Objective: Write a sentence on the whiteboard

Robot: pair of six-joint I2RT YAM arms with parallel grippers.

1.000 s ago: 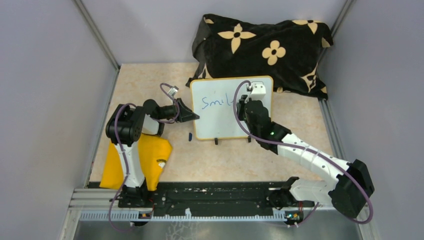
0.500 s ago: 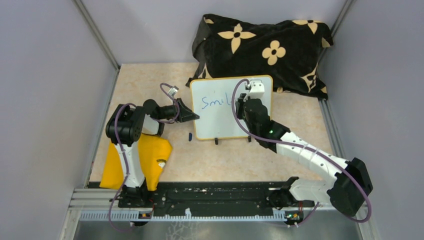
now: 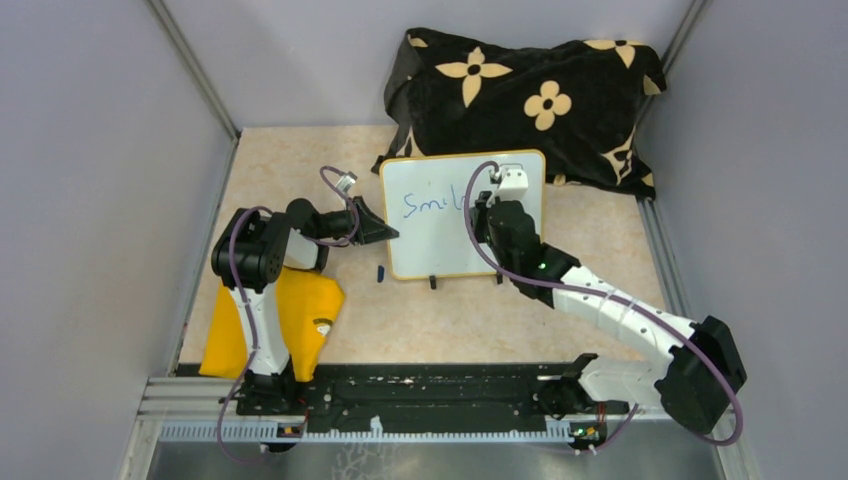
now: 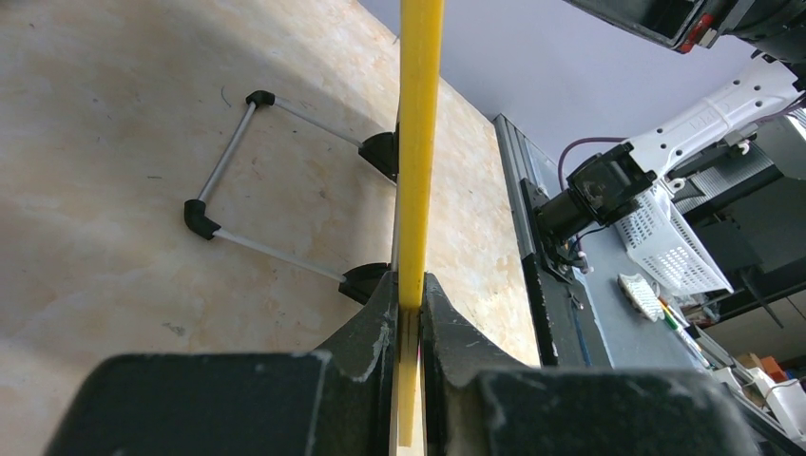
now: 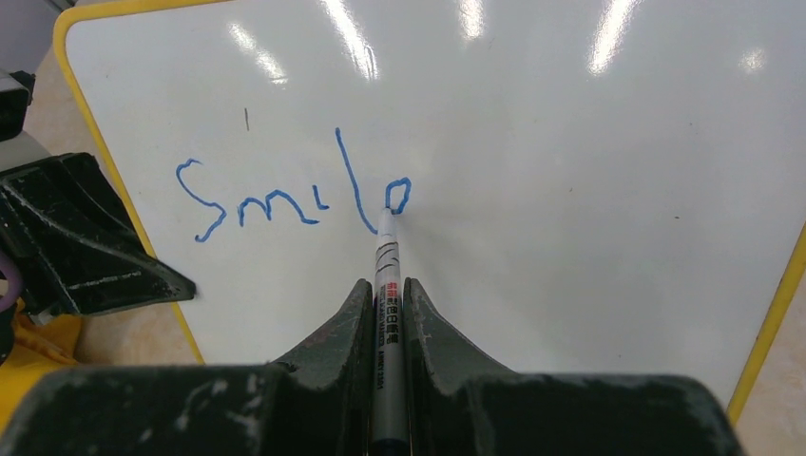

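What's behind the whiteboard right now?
Beyond the whiteboard lies the black flowered cloth; a wire stand sits on the table at its back. Whether cloth and board touch is hidden.

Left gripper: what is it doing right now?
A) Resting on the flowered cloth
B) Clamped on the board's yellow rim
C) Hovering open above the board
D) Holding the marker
B: in the left wrist view the left gripper is shut on the yellow rim of the board, while the marker sits in the right gripper.
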